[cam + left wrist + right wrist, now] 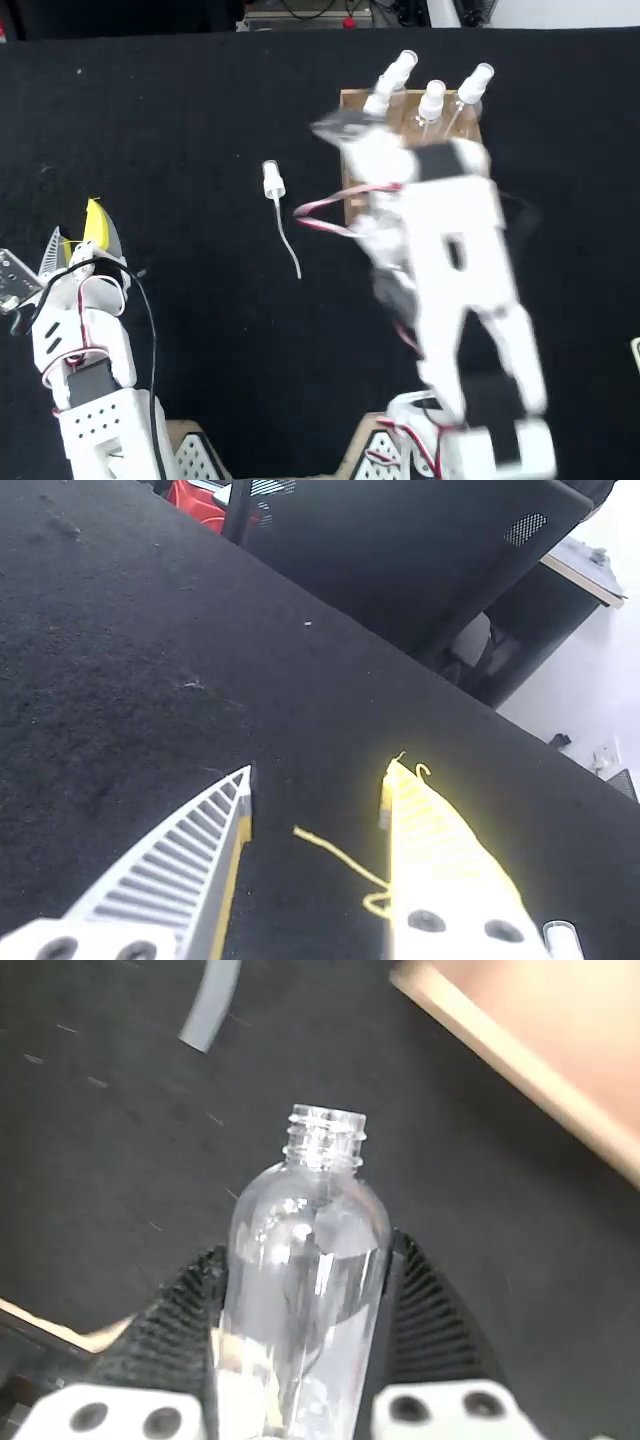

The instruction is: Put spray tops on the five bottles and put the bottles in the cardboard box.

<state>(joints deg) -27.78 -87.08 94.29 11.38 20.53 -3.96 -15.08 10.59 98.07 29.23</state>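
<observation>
Being held by its body between the fingers of the right gripper (pixel 305 1255), a clear uncapped bottle (pixel 312 1190) is seen just beside the cardboard box (pixel 520 1070), with its threaded neck left free. The bottle is judged to be light, thin-walled and slippery, so it could be dented by a hard squeeze. A hold on the body suits it, since the neck is needed for the top.

A spray top (pixel 273 183) lies on the counter (pixel 180 120) between the arms. Its thin tube is judged flexible, so the stiff head should be taken. The left gripper (pixel 319 768) is partly open and empty, well apart from it. Four topped bottles (pixel 432 100) stand in the box and could be knocked.
</observation>
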